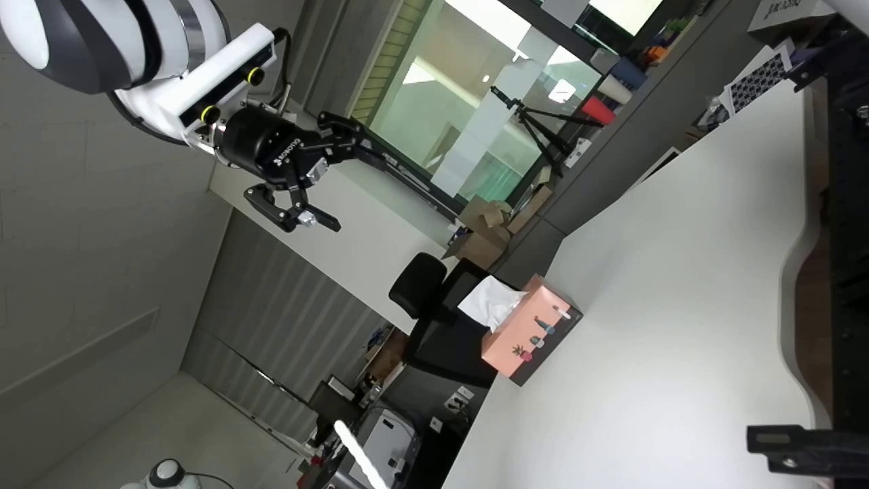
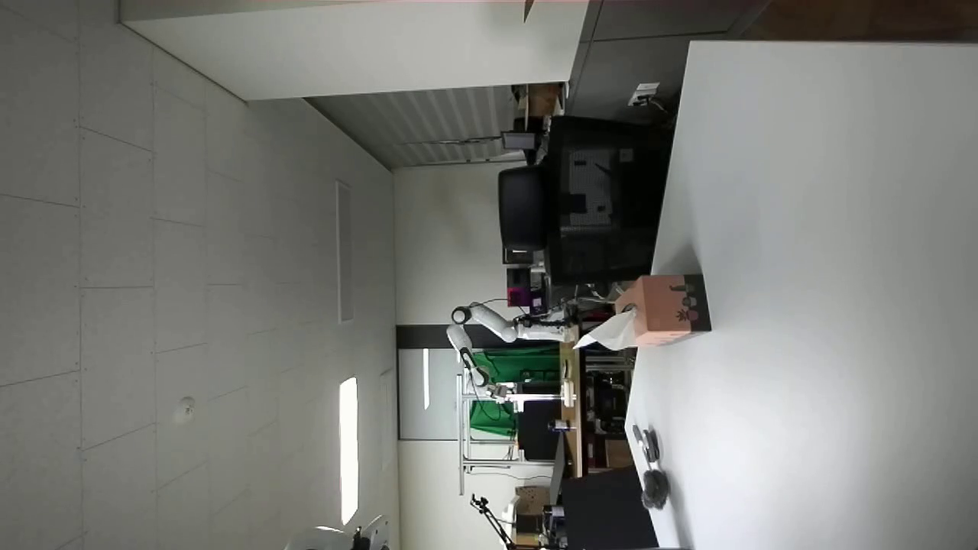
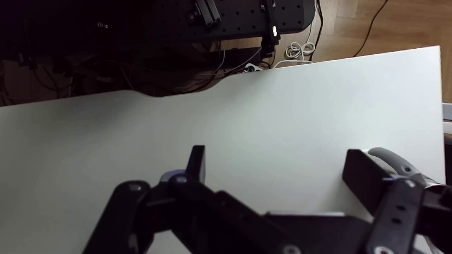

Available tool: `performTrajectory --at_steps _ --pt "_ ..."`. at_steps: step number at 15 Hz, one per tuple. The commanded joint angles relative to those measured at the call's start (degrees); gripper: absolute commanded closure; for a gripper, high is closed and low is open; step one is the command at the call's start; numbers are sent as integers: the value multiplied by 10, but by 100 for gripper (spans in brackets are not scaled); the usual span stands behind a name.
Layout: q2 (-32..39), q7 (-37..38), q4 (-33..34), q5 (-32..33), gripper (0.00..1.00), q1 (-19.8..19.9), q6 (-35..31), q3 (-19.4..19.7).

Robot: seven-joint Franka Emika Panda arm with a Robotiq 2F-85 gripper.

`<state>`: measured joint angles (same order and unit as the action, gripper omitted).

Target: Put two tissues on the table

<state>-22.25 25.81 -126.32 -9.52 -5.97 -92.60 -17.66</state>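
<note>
A white tissue (image 1: 490,302) sticks out of the opening of a salmon-pink box (image 1: 519,333). The tissue (image 2: 611,334) and the box (image 2: 663,309) show in both exterior views. The box stands near an edge of the white table (image 1: 665,326), which also shows in an exterior view (image 2: 825,191) and in the wrist view (image 3: 268,116). Only one tissue shows, and none lies loose on the table. My gripper (image 1: 354,191) is open and empty, high above the table and apart from the box. In the wrist view, the gripper (image 3: 276,150) has its fingers wide apart. The box is out of the wrist view.
A grey-handled object (image 3: 397,163) lies near the table's end, partly behind a finger. In an exterior view, a dark fuzzy item (image 2: 655,489) lies at the table's edge. A black chair (image 2: 611,206) stands beside the table. A black perforated base (image 3: 240,21) borders the wavy edge.
</note>
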Motion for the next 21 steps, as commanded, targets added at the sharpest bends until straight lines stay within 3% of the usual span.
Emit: performTrajectory --at_steps 1,9,15,20,21 --pt "1 3 1 3 0 -9 1 7" --pt "100 -113 48 80 0 -1 -42 33" --pt "214 -54 111 192 0 16 -117 65" --pt "310 -9 209 244 0 21 -108 114" --pt "265 -50 151 230 0 16 -133 114"
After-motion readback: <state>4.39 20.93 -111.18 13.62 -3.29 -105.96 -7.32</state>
